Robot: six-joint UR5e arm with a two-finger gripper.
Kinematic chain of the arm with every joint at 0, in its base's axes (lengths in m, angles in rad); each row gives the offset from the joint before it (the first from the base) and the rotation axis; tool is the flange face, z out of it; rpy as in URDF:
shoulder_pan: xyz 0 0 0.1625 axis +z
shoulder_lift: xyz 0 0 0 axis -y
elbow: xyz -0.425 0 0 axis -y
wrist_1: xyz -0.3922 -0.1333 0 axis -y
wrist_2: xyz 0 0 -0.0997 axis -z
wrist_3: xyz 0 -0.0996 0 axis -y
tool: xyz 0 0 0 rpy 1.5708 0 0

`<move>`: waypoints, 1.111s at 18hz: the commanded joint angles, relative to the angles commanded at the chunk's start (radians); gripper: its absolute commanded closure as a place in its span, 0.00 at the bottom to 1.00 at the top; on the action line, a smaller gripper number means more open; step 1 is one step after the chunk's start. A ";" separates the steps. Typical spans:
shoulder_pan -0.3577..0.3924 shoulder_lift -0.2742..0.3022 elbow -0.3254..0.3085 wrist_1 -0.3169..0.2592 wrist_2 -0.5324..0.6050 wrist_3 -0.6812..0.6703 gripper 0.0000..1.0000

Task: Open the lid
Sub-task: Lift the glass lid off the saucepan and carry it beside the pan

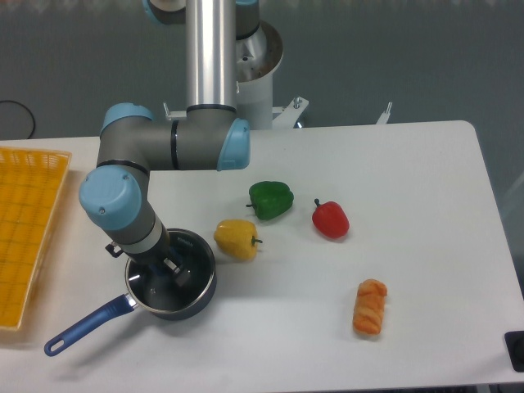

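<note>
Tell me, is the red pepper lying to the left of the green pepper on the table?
No, the red pepper lies to the right of the green pepper, and the yellow pepper is the one further left.

saucepan (173, 282): surface's (426, 205) 8 o'clock, under claw (164, 268)
lid (182, 277): on saucepan
tray (24, 229): 9 o'clock edge
three peppers (270, 199): centre
bread (370, 307): 4 o'clock

My view: robotics lab, not kitchen. Arm base (250, 61) bolted at table (426, 188) edge, upper centre of frame. Plain white table, grey wall (393, 49) behind. Toy-looking peppers (270, 200) mid-frame, yellow tray (24, 229) at left edge, black cable (20, 115) upper left.
</note>
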 joint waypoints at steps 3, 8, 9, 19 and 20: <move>0.000 0.002 -0.002 0.000 0.000 0.002 0.40; 0.000 0.002 -0.002 0.000 0.000 0.003 0.41; 0.000 0.003 -0.002 0.000 0.000 0.005 0.41; 0.011 0.051 -0.018 -0.015 -0.005 0.047 0.41; 0.012 0.055 -0.021 -0.017 -0.005 0.051 0.41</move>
